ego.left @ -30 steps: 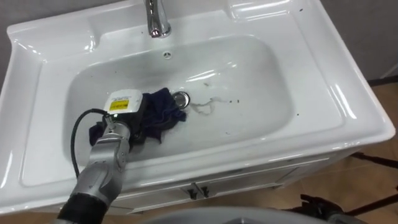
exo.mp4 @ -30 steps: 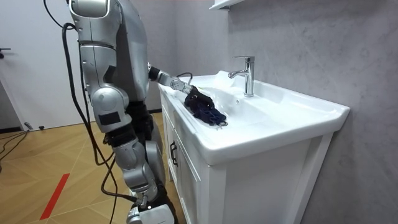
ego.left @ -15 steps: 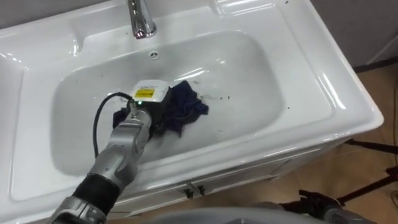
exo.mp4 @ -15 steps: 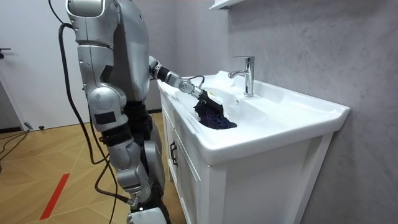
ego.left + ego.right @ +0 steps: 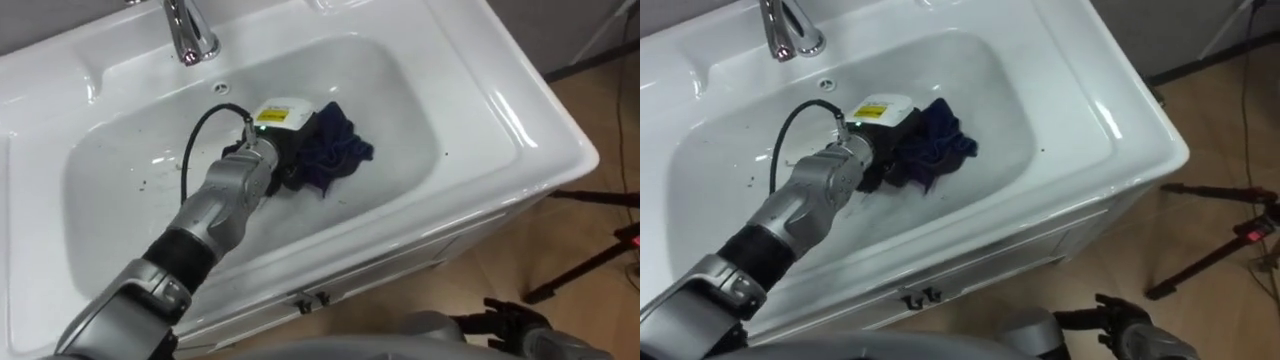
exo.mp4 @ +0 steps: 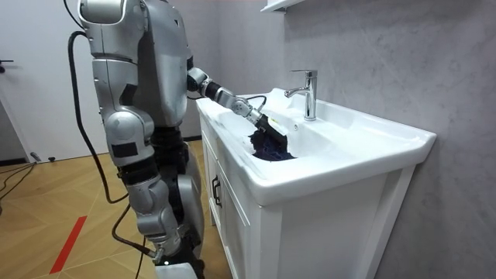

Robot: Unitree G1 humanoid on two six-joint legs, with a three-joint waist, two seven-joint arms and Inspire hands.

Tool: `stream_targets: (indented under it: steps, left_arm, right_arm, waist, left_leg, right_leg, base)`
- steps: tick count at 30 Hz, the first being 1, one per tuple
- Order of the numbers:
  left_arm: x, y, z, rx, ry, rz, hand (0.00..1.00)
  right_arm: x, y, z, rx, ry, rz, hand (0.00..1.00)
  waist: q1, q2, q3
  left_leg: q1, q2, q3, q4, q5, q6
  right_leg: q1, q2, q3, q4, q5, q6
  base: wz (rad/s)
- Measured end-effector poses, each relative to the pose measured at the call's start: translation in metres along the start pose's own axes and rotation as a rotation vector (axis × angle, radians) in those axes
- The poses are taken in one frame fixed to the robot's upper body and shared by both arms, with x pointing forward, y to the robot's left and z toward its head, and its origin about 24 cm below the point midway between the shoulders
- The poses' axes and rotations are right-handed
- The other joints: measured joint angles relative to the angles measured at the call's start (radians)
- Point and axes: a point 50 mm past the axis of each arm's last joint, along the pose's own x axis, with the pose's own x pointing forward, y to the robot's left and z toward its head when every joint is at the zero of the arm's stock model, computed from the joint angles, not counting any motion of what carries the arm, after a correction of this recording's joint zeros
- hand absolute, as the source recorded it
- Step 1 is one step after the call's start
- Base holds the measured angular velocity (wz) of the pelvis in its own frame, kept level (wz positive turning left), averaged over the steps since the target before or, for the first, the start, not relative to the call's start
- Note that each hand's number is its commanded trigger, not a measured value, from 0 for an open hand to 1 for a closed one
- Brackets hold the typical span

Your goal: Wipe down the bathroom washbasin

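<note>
1. White ceramic basin (image 5: 500, 110). A dark blue cloth (image 5: 340, 150) lies bunched on the bowl floor, right of centre and below-right of the faucet (image 5: 188, 35).
2. The left hand (image 5: 283, 138) sits on the cloth's left edge, back of the hand upward. Its fingers are buried in the folds, so I cannot tell whether they are spread flat or curled into the fabric.
3. In the room view the robot stands at the cabinet front, with its left arm reaching over the near rim into the bowl.
4. Judged step: a wiping stroke across the bowl floor, with much of the basin not yet covered.
5. To do it well:
   - Press down evenly through the palm so the cloth travels with the hand and does not slip out from under it.
   - A flatter cloth would cover more, since the bunch touches little surface.
   - Overlap the passes and work up the sloped walls.
6. Dark specks (image 5: 147, 184) show on the floor well left of the cloth, and one (image 5: 445, 153) shows near the right wall. Both probably need a pass.
7. Risk: the forearm could catch on the near rim during long sweeps.
</note>
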Motion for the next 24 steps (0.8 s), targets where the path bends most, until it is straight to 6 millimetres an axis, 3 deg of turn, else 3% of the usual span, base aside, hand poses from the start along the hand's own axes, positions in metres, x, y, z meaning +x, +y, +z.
stream_targets:
  steps: [8,16,24]
  left_arm:
    - [0.008,0.020,0.007,0.029,-0.028,0.030,1.00]
    - [0.013,0.039,0.017,0.044,-0.061,0.070,1.00]
    - [0.017,0.036,0.017,0.088,-0.052,0.102,1.00]
  right_arm:
    - [-0.002,-0.007,-0.009,-0.011,0.047,-0.023,0.00]
    - [-0.006,-0.016,-0.027,-0.043,0.123,-0.046,0.00]
    - [-0.008,-0.027,-0.027,-0.074,0.171,-0.086,0.00]
  waist:
    - [-0.062,0.005,0.0032]
    - [-0.086,0.021,0.0099]
    - [-0.098,0.036,0.0084]
  left_leg:
    - [-0.036,0.004,0.042,0.030,0.000,0.002]
    - [-0.044,-0.006,0.080,0.033,-0.004,0.019]
    - [-0.054,-0.013,0.102,0.028,0.002,0.029]
  right_leg:
    - [-0.052,-0.004,0.032,0.043,-0.003,0.004]
    - [-0.120,-0.020,0.067,0.127,-0.036,0.012]
    - [-0.143,-0.029,0.088,0.150,-0.037,0.019]
  base:
    - [-0.10]
    - [-0.07]
    - [-0.04]
